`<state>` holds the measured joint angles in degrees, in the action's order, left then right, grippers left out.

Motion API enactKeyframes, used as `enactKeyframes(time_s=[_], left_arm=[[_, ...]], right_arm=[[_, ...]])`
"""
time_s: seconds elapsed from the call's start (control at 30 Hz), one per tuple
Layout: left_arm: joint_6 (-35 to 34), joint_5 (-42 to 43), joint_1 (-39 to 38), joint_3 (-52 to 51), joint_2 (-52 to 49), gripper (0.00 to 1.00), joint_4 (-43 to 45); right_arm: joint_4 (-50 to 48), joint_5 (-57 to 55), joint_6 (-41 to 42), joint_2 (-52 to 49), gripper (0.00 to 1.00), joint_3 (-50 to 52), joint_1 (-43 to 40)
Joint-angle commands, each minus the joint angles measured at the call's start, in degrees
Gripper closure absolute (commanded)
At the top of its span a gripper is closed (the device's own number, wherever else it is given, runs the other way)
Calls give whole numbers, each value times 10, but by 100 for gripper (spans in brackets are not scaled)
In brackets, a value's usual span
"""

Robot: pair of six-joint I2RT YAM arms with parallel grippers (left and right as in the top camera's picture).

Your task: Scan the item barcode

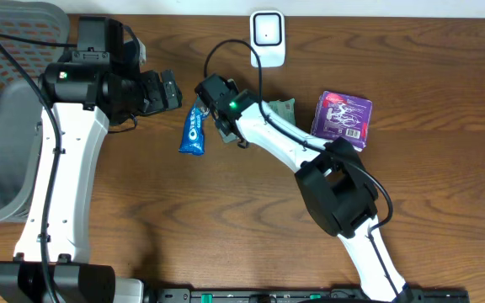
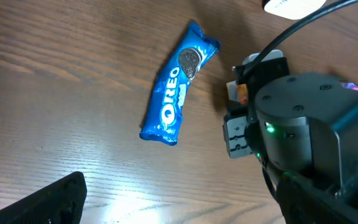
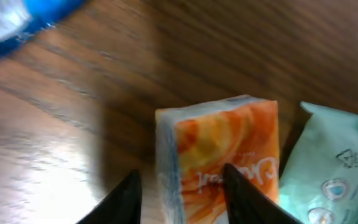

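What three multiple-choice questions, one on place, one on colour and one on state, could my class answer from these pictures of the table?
1. Where is the orange packet? A inside a bowl; B between the fingers of the right end effector; C on the floor.
2. What colour is the box? A purple; B red; C yellow.
3. How is the biscuit pack? A held in the air; B standing on end; C lying flat on the table.
Key: B, a finger stands on either side of it; A, its top is purple; C, nothing grips it.
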<state>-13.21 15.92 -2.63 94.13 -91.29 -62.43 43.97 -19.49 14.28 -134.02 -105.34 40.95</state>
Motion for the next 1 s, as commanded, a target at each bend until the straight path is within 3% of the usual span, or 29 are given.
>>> enactKeyframes(time_s=[0.0, 0.07, 0.1, 0.37, 0.63, 0.77, 0.93, 0.97], left_arm=[[7, -6, 1, -2, -1, 2, -1], [7, -6, 1, -1, -1, 2, -1], [7, -6, 1, -2, -1, 2, -1], [7, -6, 1, -2, -1, 2, -1], [7, -6, 1, -2, -1, 2, -1], [7, -6, 1, -2, -1, 2, -1], [7, -6, 1, -2, -1, 2, -1], [7, -6, 1, -2, -1, 2, -1]], right_arm=[[-1, -1, 17, -11, 80, 24, 0], [-1, 3, 26, -11, 96, 24, -2], [-1, 7, 32, -11, 99, 23, -2], [26, 214, 35, -5, 99, -49, -43], [33, 607, 35, -5, 99, -89, -150], [33, 672, 36, -7, 99, -80, -192], [34, 659, -2, -7, 98, -54, -200], [34, 656, -20, -7, 92, -53, -195]])
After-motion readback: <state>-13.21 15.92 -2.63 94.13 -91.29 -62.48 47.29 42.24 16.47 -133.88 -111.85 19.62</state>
